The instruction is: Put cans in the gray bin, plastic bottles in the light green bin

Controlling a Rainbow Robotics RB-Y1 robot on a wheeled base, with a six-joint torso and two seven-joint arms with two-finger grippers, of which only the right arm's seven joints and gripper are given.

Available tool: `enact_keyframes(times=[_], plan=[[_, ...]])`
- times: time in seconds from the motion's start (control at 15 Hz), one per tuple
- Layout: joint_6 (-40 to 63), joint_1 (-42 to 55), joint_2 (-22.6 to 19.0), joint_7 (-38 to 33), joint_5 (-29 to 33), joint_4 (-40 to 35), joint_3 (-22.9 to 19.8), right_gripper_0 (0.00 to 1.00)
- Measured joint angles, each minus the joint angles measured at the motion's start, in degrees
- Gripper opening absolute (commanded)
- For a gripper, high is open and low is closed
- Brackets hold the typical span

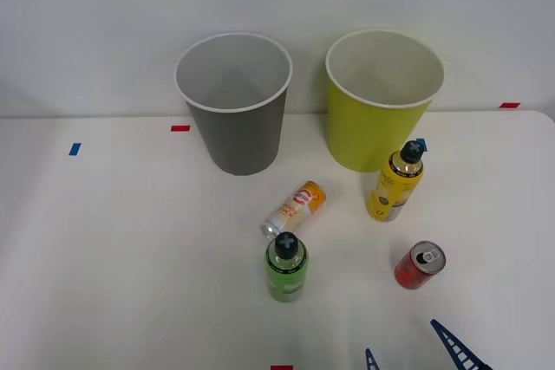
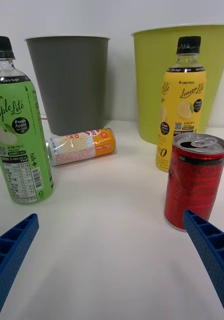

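Front view, and the right pincer (image 1: 414,351) sits low at the near edge of the white surface (image 1: 130,257), blue fingers spread wide, holding nothing. Nearest to it stands the short red can (image 1: 420,265), upright, silver top showing. Wrist view puts that can (image 2: 195,179) just beside one finger (image 2: 214,250), off to one side rather than centred in the gap. That looks like the risk: closing from here, I'd judge, would nudge or tip the can instead of trapping it. The slim orange-and-white can (image 1: 295,208) lies on its side mid-surface and could roll if bumped. Green bottle (image 1: 286,268) and yellow bottle (image 1: 395,183) both stand upright, easy to knock. Behind them, the gray bin (image 1: 234,110) and the light green bin (image 1: 381,106) wait side by side.
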Motion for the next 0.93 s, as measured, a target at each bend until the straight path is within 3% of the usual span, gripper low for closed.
enact_keyframes(times=[0.93], plan=[[0.0, 0.0, 0.0, 0.0, 0.0, 0.0, 0.0, 1.00]])
